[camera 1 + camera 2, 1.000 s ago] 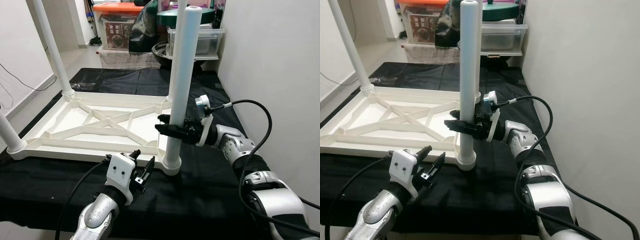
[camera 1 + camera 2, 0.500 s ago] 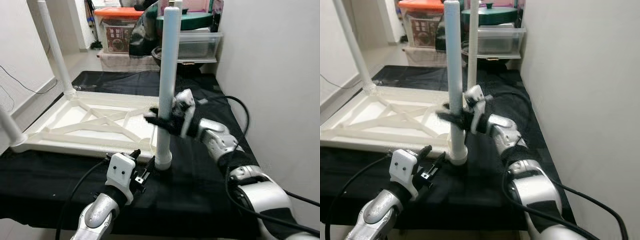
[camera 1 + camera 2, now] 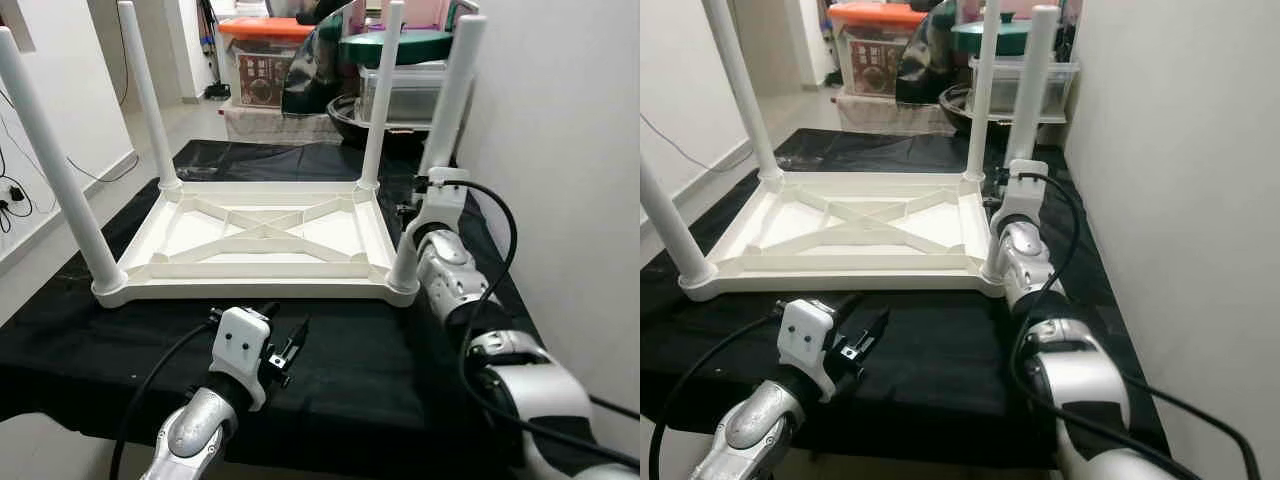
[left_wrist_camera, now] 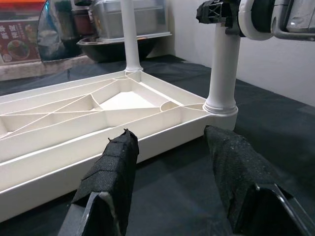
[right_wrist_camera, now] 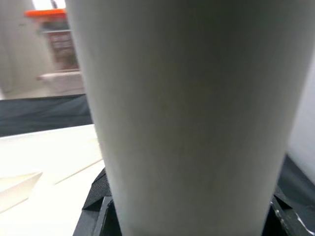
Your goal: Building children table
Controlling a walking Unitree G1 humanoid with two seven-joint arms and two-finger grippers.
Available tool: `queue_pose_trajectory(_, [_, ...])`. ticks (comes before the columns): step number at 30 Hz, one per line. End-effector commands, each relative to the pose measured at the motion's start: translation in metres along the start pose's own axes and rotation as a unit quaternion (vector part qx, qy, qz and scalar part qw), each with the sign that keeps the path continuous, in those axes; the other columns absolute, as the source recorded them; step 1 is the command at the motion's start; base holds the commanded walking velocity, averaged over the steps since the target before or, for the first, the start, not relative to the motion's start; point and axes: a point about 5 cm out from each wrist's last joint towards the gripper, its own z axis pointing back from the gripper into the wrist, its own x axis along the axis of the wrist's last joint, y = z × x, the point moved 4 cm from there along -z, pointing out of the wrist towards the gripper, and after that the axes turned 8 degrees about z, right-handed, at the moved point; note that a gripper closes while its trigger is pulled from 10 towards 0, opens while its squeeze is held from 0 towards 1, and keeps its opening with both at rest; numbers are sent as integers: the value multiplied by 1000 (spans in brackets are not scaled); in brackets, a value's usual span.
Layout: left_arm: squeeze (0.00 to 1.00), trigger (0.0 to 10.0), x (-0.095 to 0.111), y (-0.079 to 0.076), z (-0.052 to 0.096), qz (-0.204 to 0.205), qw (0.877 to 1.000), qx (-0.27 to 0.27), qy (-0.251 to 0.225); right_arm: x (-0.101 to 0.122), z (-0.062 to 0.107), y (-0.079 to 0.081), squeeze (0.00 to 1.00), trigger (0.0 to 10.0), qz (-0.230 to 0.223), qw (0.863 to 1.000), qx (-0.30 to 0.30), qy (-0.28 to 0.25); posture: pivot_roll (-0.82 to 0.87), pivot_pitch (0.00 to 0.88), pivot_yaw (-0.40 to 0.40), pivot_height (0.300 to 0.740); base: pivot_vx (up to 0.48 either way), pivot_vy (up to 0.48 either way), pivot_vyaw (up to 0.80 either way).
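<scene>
Table (image 3: 265,232) upside down on the black cloth (image 3: 360,350), all four legs seated; what's left looks like twisting the near-right leg tight, then flipping it. Right gripper (image 3: 432,192) clamped on near-right leg (image 3: 440,150). Left gripper (image 3: 285,345) spread wide, holding nothing, hovering just near of the frame.

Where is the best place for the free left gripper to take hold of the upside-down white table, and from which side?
Probably the near frame rail of the table, from the robot's side: it is a straight edge facing the open left gripper.
</scene>
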Motion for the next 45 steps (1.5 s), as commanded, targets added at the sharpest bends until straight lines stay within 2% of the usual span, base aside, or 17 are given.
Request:
queue_pose_trajectory(1, [0, 10000, -4, 1, 1, -5, 1000, 2, 9, -38, 8, 4, 0, 10000, -49, 996, -6, 70, -57, 0, -24, 740, 0, 0, 0])
queue_pose_trajectory(4, [0, 10000, -4, 1, 1, -5, 1000, 2, 9, -34, 8, 14, 31, 10000, -57, 997, 15, 56, -57, 0, -24, 740, 0, 0, 0])
queue_pose_trajectory(5, [0, 10000, -4, 1, 1, -4, 1000, 2, 9, -27, 9, 25, 1000, 10000, -70, 996, 44, 37, -57, 0, -24, 740, 0, 0, 0])
queue_pose_trajectory(10, [0, 10000, -5, 1, 2, -4, 1000, 1, 10, -15, 11, 43, 1000, 10000, -102, 989, 109, 3, -46, 0, -19, 740, 0, 0, 0])
queue_pose_trajectory(11, [0, 10000, -4, 1, 2, -4, 1000, 1, 10, -9, 15, 58, 0, 10000, -127, 975, 183, -3, -28, 0, -21, 740, 0, 0, 0])
queue_pose_trajectory(18, [0, 10000, -3, 2, 1, -6, 1000, 2, 9, 9, 44, 82, 0, 10000, -133, 868, 478, -27, -33, 0, -22, 740, 0, 0, 0])
queue_pose_trajectory(20, [0, 10000, -3, 1, 1, -5, 1000, 1, 9, 12, 66, 75, 0, 10000, -123, 793, 596, -41, -31, 0, -27, 740, 0, 0, 0])
queue_pose_trajectory(21, [0, 10000, -3, 1, 1, -5, 1000, 1, 9, 12, 66, 75, 0, 10000, -123, 793, 596, -41, -31, 0, -27, 740, 0, 0, 0])
queue_pose_trajectory(22, [0, 10000, -3, 1, 1, -5, 1000, 0, 9, 13, 75, 72, 0, 10000, -117, 762, 636, -44, -31, 0, -27, 740, 0, 0, 0])
queue_pose_trajectory(23, [0, 10000, -3, 1, 1, -5, 1000, 0, 9, 13, 75, 72, 0, 10000, -117, 762, 636, -44, -31, 0, -27, 740, 0, 0, 0])
queue_pose_trajectory(24, [0, 10000, -3, 1, 1, -5, 1000, 0, 9, 15, 83, 69, 0, 10000, -109, 732, 671, -47, -31, 0, -27, 740, 0, 0, 0])
queue_pose_trajectory(25, [0, 10000, -3, 1, 1, -5, 1000, 0, 9, 15, 83, 69, 0, 10000, -109, 732, 671, -47, -31, 0, -27, 740, 0, 0, 0])
queue_pose_trajectory(30, [0, 10000, -3, 0, 0, -4, 1000, 0, 8, 21, 103, 70, 0, 10000, -88, 657, 747, -55, -35, 0, -26, 740, 0, 0, 0])
queue_pose_trajectory(34, [0, 10000, -3, -1, 0, -4, 1000, -1, 7, 20, 106, 72, 0, 10000, -83, 647, 756, -54, -42, 0, -31, 740, 0, 0, 0])
queue_pose_trajectory(35, [0, 10000, -4, -1, 0, -3, 1000, 0, 8, 18, 108, 76, 0, 0, -81, 640, 762, -51, -54, 0, -24, 740, 0, 0, 0])
queue_pose_trajectory(39, [0, 10000, -4, -1, 1, -3, 1000, 0, 8, 14, 108, 83, 0, 0, -75, 645, 759, -45, -56, 0, -17, 740, 0, 0, 0])
queue_pose_trajectory(45, [0, 10000, -5, -1, 1, -3, 1000, 0, 9, 6, 78, 90, 0, 0, -75, 763, 640, -38, -49, 0, -19, 740, 0, 0, 0])
